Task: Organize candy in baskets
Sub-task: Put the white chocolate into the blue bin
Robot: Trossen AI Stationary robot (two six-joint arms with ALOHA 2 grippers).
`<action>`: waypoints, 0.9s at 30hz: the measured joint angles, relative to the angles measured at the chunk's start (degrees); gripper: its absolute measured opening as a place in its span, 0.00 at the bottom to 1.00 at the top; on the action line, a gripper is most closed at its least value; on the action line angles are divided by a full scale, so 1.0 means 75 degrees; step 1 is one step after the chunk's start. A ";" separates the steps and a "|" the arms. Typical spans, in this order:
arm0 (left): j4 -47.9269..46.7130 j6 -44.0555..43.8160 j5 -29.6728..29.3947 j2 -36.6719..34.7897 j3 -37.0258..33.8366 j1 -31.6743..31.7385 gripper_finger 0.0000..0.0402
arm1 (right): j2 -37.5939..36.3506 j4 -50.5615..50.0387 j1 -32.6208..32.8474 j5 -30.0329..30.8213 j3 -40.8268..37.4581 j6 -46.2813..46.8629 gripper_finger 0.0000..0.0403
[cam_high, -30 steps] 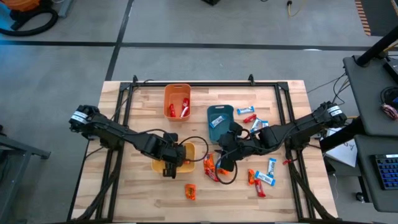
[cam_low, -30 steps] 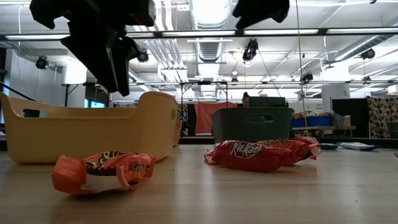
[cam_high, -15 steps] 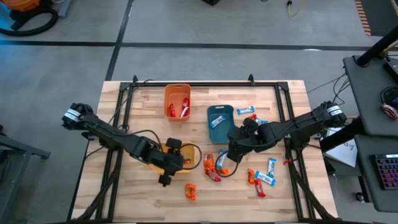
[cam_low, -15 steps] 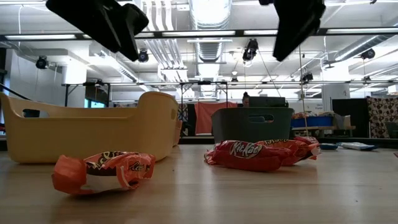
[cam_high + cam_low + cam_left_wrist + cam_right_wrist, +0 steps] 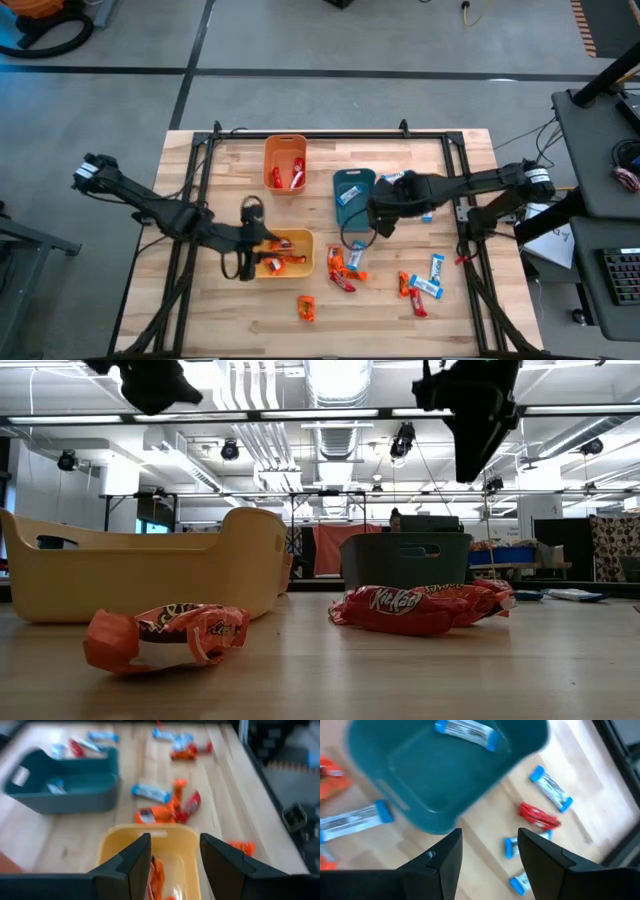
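My left gripper (image 5: 255,243) (image 5: 175,840) is open and empty, raised at the left end of the yellow basket (image 5: 300,240) (image 5: 172,834), which holds orange candy (image 5: 280,262). My right gripper (image 5: 375,212) (image 5: 489,832) is open and empty, high beside the right side of the teal basket (image 5: 340,180) (image 5: 445,780). A blue candy (image 5: 466,731) lies in the teal basket. Red candy (image 5: 286,176) lies in the orange basket (image 5: 268,150). A mixed pile of candy (image 5: 345,265) (image 5: 420,605) rests on the table between the arms.
Loose candy on the table: one orange bar (image 5: 306,307) (image 5: 165,637) near the near edge, blue and red bars (image 5: 420,285) to the right, blue ones (image 5: 395,178) right of the teal basket. Black frame rails (image 5: 455,170) run along the table's sides.
My left gripper rose and turned over the left end of the yellow basket, uncovering the orange candy inside. My right gripper lowered slightly and moved from the candy pile toward the far edge, ending beside the teal basket.
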 joint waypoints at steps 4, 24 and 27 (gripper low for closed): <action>0.0235 -0.0091 -0.0548 -0.0492 -0.0079 0.0000 0.38 | -0.0133 -0.0328 -0.0464 -0.0003 -0.0014 -0.0133 0.45; 0.0297 -0.0227 -0.1447 -0.0779 -0.0120 -0.0003 0.38 | -0.2200 0.0103 -0.3200 -0.1522 -0.1827 -0.0394 0.45; 0.0296 -0.0227 -0.1448 -0.0688 -0.0123 -0.0003 0.38 | -0.2278 0.0317 -0.3554 -0.2030 -0.2275 -0.0477 0.45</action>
